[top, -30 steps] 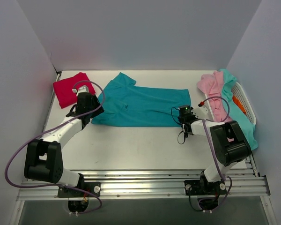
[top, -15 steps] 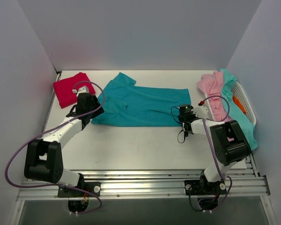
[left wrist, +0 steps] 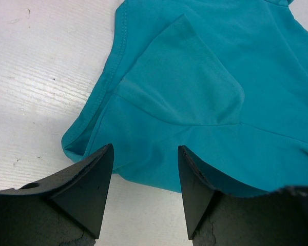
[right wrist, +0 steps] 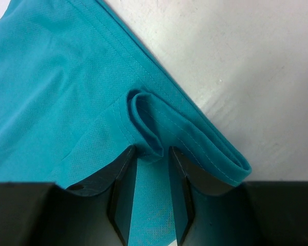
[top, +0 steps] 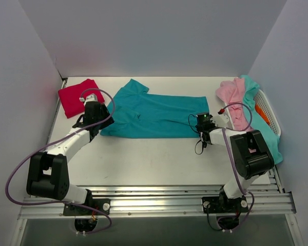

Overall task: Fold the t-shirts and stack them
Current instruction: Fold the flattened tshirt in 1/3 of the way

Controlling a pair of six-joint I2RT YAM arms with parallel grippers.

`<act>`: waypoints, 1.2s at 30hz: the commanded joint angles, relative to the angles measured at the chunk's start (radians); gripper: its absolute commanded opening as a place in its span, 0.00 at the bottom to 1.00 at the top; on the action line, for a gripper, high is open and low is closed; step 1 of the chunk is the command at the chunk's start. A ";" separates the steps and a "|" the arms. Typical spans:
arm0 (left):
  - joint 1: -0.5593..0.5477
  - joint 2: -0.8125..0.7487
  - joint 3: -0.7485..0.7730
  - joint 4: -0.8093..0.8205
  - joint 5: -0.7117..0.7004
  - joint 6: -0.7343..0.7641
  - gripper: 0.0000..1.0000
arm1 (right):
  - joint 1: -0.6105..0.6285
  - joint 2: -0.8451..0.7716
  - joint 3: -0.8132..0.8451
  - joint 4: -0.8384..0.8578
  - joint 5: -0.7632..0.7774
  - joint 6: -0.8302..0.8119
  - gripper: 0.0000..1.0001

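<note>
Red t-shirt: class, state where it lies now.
Top view: the red t-shirt lies in the far-left corner of the table, beside the left gripper, left of the teal t-shirt.

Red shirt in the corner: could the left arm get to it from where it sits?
Probably yes: the red shirt lies just beside the left gripper, nothing lies between, and its jaws stand open.

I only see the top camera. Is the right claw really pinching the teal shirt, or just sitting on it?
Observer: It looks like pinching. The wrist camera shows the right gripper nearly closed on a rolled-up fold of the teal t-shirt at its hem.
Child: What about the left claw?
Observer: The left gripper is open, its fingers set apart at the sleeve end of the teal t-shirt, and the cloth there lies flat with nothing gripping it.
</note>
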 commanded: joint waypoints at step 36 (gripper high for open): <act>-0.024 0.012 0.008 0.075 0.009 0.014 0.61 | -0.020 0.001 0.114 -0.070 -0.001 -0.009 0.00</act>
